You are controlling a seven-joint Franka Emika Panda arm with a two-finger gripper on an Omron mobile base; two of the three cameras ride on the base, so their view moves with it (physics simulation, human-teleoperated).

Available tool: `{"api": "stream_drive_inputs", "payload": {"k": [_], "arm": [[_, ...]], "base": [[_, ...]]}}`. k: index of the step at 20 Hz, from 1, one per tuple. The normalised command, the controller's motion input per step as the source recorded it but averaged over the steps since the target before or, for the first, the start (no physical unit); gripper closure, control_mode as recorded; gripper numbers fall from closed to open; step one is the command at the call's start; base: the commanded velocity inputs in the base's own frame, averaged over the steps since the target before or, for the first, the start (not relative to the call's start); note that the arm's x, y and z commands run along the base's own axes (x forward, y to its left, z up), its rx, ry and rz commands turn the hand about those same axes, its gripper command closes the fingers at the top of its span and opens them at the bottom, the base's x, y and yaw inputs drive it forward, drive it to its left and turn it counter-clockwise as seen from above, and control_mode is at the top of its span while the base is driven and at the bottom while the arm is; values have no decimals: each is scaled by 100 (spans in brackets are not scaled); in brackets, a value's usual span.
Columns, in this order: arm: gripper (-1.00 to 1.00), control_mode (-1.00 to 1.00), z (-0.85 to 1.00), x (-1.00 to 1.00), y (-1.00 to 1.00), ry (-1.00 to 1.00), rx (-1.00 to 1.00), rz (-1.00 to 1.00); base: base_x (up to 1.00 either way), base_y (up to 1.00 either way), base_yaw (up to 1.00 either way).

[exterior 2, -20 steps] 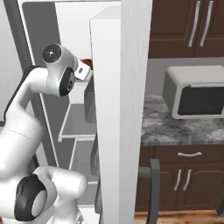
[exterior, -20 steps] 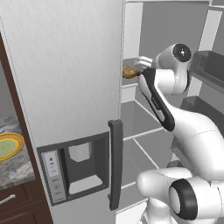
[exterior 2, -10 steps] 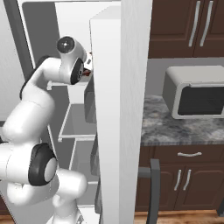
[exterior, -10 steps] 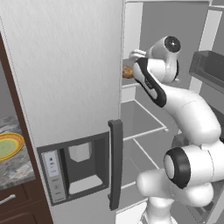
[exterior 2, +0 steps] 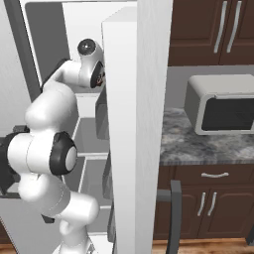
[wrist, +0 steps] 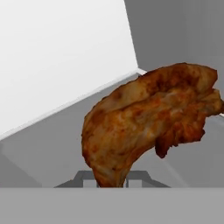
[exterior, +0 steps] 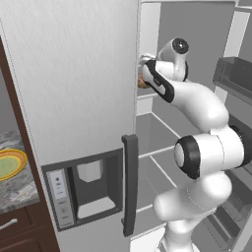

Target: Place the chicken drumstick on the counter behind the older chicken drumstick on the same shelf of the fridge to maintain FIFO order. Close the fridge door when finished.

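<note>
Reddish-brown drumstick gripped in closed tool, held over pale shelf inside open fridge.

The light was even and diffuse in all three views, with no clear source and no hard cast shadows. The fridge front showed a faint brushed sheen but no glare, and its interior shaded smoothly from white to mid grey. The arm's white shells carried soft gradients only. Everything was sharp, without motion blur or bending at the edges. In the hand view the chicken drumstick looked coarse and slightly soft in texture, being so close to the camera.
</note>
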Motion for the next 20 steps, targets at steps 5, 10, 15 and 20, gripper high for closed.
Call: {"api": "stream_drive_inputs", "payload": {"k": [5, 10, 15, 20], "arm": [[100, -100, -29, 71, 0, 10, 0, 0], [100, -100, -17, 54, 0, 7, 0, 0], [100, -100, -27, 56, 0, 8, 0, 0], [-100, -100, -41, 29, 0, 9, 0, 0]], "base": [[0, 0, 0], [0, 0, 0], [0, 0, 0], [0, 0, 0]]}}
